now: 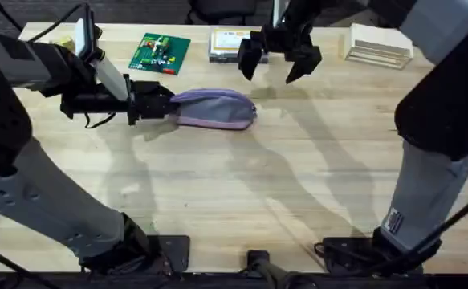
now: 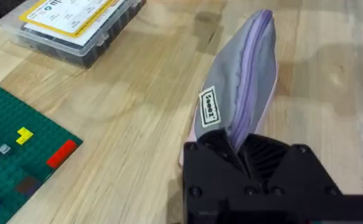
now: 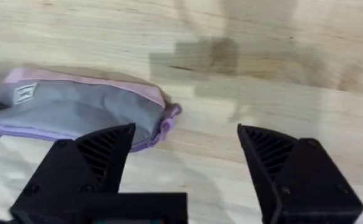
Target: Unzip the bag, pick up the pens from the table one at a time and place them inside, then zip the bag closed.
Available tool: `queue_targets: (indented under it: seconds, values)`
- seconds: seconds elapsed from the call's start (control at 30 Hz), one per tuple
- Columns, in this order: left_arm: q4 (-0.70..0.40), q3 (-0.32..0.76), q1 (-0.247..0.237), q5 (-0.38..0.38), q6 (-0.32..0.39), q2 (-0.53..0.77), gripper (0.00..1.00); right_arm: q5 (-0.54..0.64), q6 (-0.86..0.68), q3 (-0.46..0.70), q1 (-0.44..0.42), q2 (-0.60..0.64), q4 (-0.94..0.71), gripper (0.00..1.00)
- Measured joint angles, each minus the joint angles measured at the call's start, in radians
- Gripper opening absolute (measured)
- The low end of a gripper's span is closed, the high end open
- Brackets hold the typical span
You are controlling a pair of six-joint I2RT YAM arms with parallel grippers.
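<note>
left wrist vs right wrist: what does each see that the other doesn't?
Left wrist alone: a green building-brick baseplate with a few bricks on it, a clear plastic box with a yellow label, and the left gripper shut on one end of the bag.

Right wrist alone: the right gripper hanging open above the table, and the zipper pull at the bag's free end.

Both: the lavender-grey bag lying on the wooden table, with its small white tag.
</note>
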Motion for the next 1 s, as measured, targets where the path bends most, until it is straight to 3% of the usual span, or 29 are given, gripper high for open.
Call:
queue_targets:
  seconds: [0.13,0.27,0.33,0.4,0.43,0.73,1.0]
  values:
    - [0.002,0.000,0.000,0.000,0.000,0.000,0.090,0.090,-0.006,0.000,0.034,-0.023,0.000,0.998]
    - [0.006,0.000,0.008,0.001,0.002,0.000,0.301,0.177,-0.024,0.003,0.077,-0.058,0.000,0.998]
    - [0.007,0.000,0.014,0.001,0.003,0.000,0.555,0.201,-0.033,0.006,0.096,-0.069,0.000,0.998]
    - [0.006,0.000,0.017,0.001,0.000,0.000,0.878,0.215,-0.038,0.006,0.114,-0.072,-0.003,0.998]
    - [0.006,0.000,0.017,0.002,-0.003,0.000,0.966,0.219,-0.041,0.006,0.122,-0.072,-0.004,0.998]
    - [0.013,0.000,0.017,0.002,-0.002,0.000,0.995,0.242,-0.051,0.006,0.133,-0.083,-0.016,0.997]
    - [-0.062,0.028,0.021,-0.048,0.000,-0.015,0.995,0.282,-0.066,0.006,0.133,-0.202,-0.038,0.998]
